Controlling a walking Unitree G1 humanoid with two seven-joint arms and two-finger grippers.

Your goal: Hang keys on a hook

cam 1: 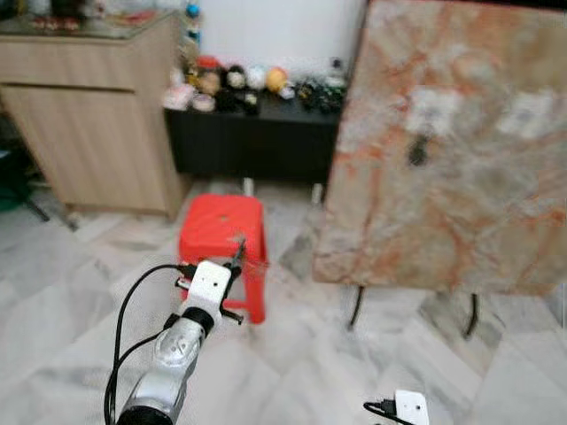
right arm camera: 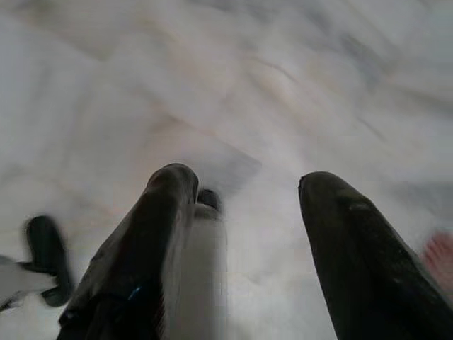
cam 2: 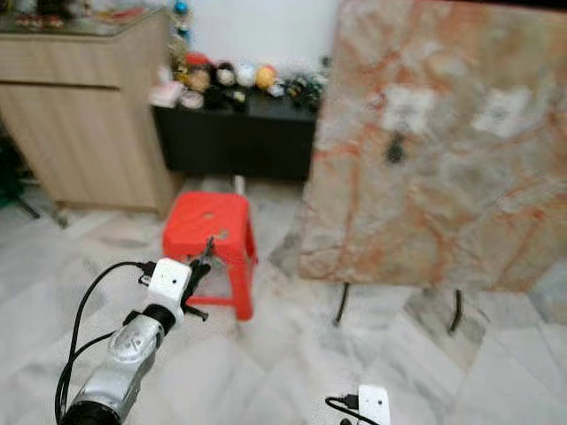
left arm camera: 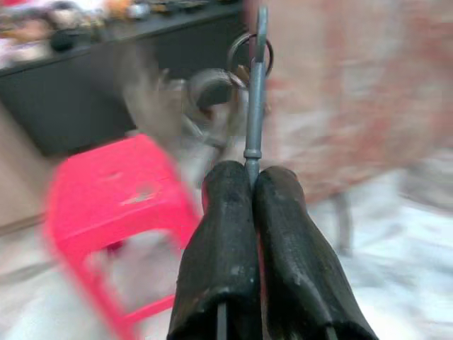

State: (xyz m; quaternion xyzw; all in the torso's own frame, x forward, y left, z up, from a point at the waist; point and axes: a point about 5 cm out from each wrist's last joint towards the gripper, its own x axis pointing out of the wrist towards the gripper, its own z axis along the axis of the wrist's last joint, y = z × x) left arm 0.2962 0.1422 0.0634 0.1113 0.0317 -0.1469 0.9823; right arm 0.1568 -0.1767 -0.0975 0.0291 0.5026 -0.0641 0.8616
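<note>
Marbled panel (cam 1: 452, 150) carries a dark bunch of keys, well ahead and right of the left claw (left arm camera: 253, 177). More keys (left arm camera: 249, 60) are clamped there, stem pointing forward. The right claw (right arm camera: 244, 191) is held apart, low over the floor.

No readable text, labels, brands or numbers for you here. Two pale patches on marbled board (cam 1: 461, 150) too blurred to tell whether they carry print. Shelf clutter (cam 1: 252, 87) likewise unreadable.

home | marble floor (cam 1: 80, 292) | wooden cabinet (cam 1: 89, 133) | red stool (cam 1: 221, 226)
</note>
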